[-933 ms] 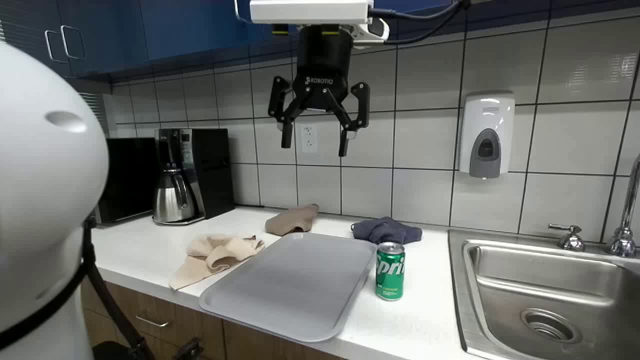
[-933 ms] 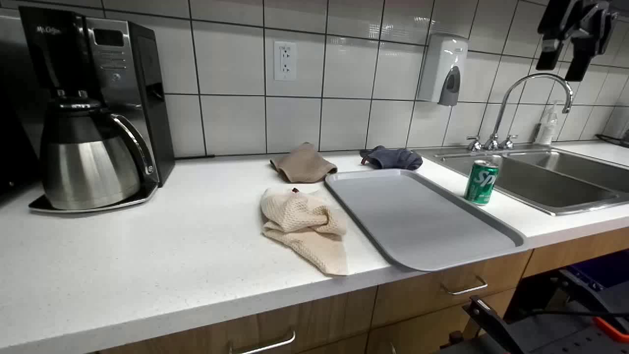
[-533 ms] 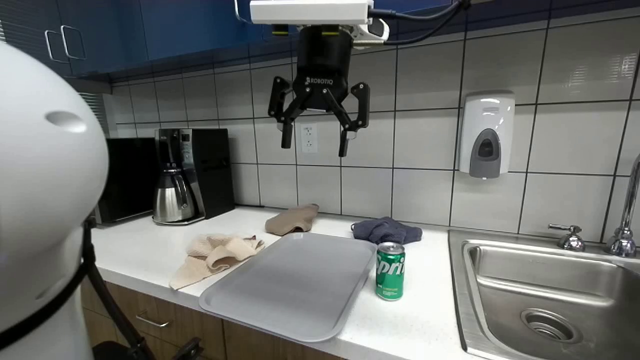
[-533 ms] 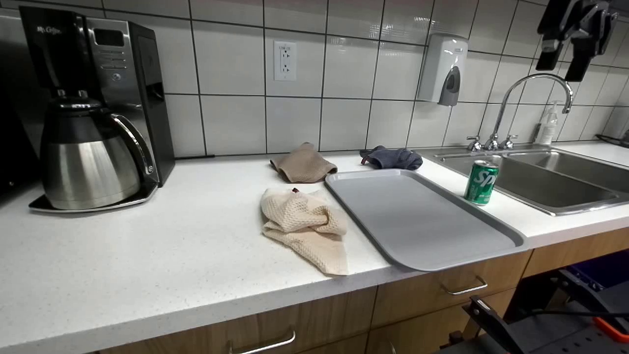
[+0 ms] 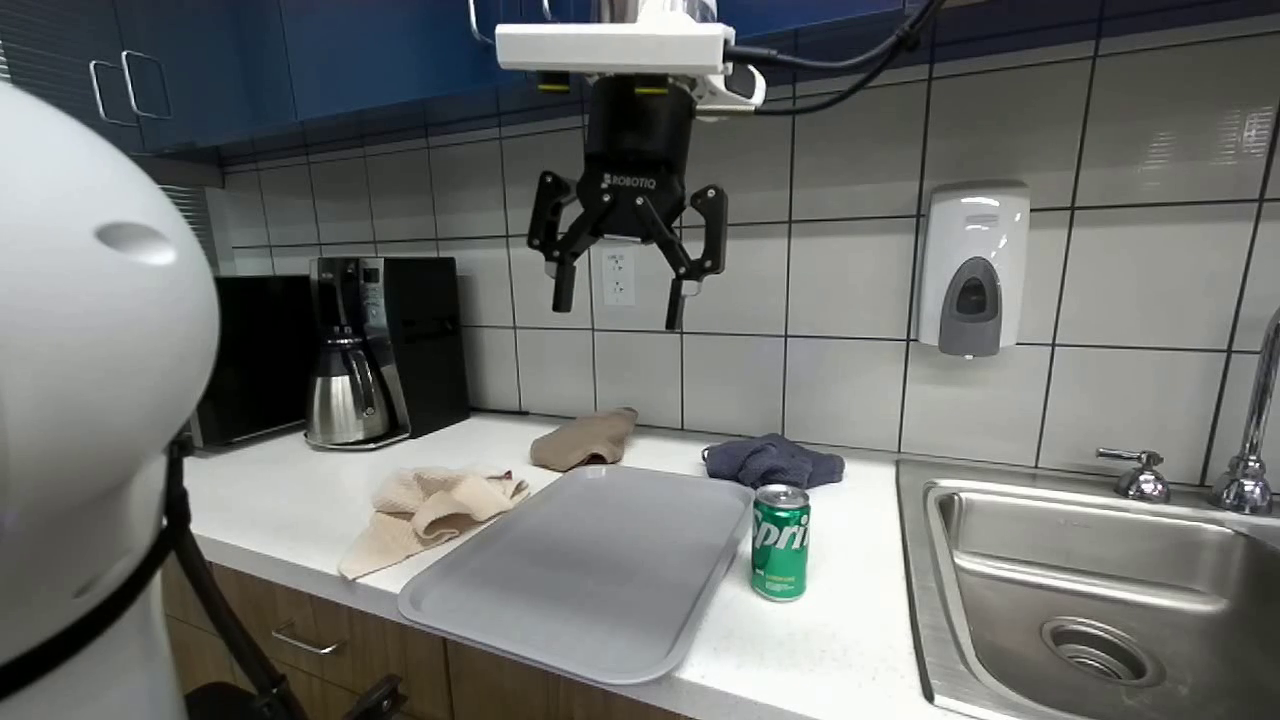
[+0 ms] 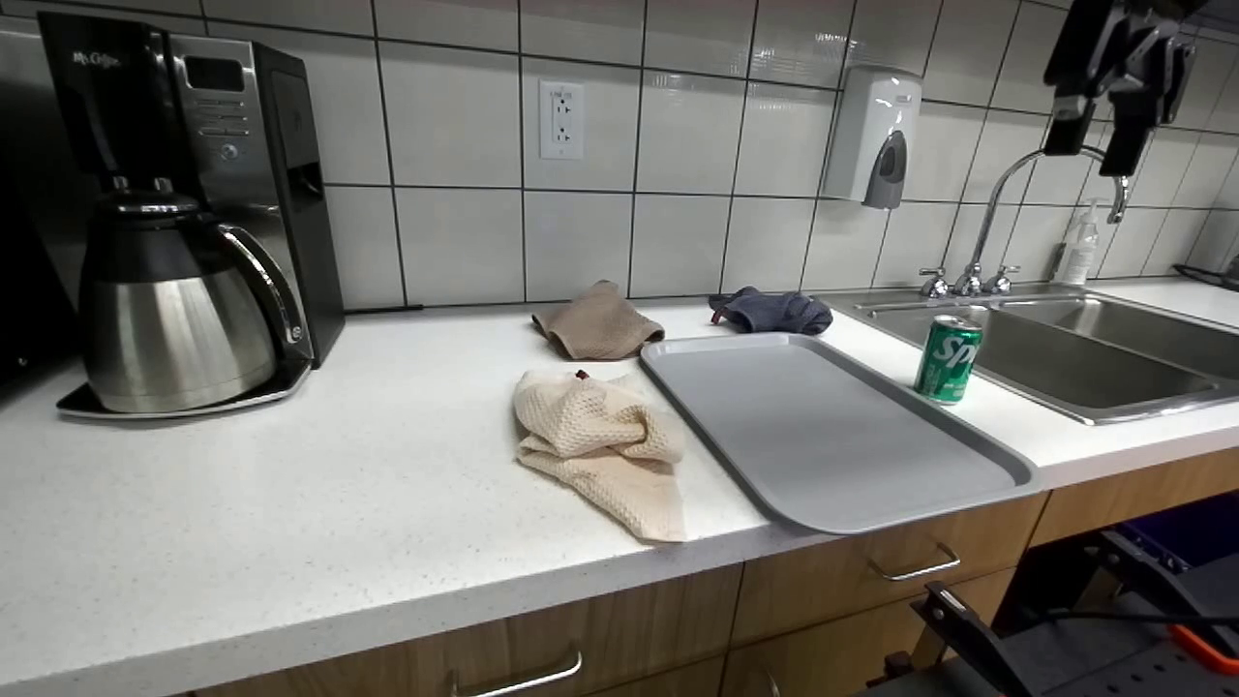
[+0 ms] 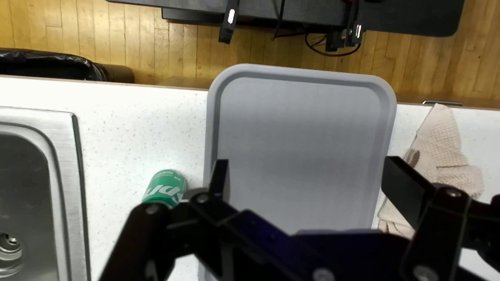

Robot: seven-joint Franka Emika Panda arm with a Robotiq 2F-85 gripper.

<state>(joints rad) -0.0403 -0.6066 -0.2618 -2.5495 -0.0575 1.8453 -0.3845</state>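
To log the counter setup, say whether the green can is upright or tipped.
Upright: in both exterior views, the green can stands on the counter, silver top facing up.

A grey tray (image 7: pixel 299 152) flat on the counter (image 6: pixel 339 484), a can (image 5: pixel 780 545) and a cloth (image 6: pixel 600 445) at its long sides.
The tray is rectangular, with rounded corners and a raised rim; its front end juts past the counter's edge. The can, green with white lettering and a silver top, stands upright just beside the tray. The cloth, beige and waffle-textured, lies crumpled opposite, one corner toward the front.
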